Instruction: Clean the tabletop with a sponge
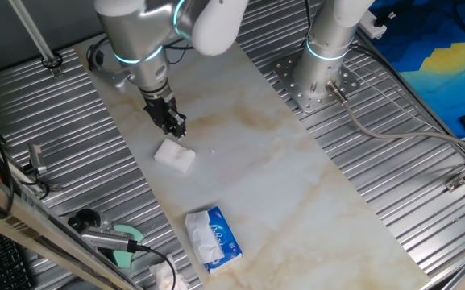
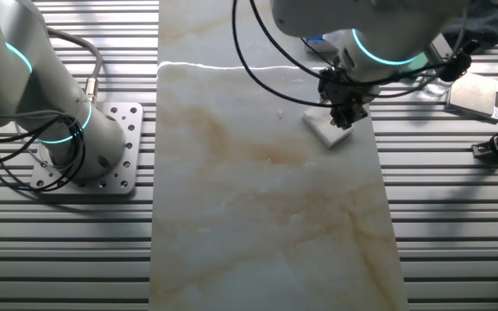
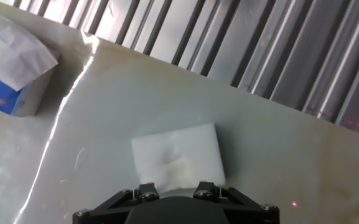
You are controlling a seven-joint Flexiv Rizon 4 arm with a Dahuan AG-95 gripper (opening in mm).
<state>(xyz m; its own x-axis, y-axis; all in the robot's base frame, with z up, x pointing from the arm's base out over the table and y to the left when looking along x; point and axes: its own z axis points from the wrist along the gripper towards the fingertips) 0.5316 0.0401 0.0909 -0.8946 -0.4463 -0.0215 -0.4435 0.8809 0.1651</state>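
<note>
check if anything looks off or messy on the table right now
Little stands out. The sponge lies flat on the tabletop, askew to its edges, near one long side, with the gripper just above it. The tissue pack at one end has a tissue pulled loosely out. I see no spill or damage.

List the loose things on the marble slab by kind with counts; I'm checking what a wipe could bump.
Sponge: 1
Tissue pack: 1
Total: 2
Both lie on the marble tabletop. The tool is just above the sponge's edge; it does not touch the sponge.
</note>
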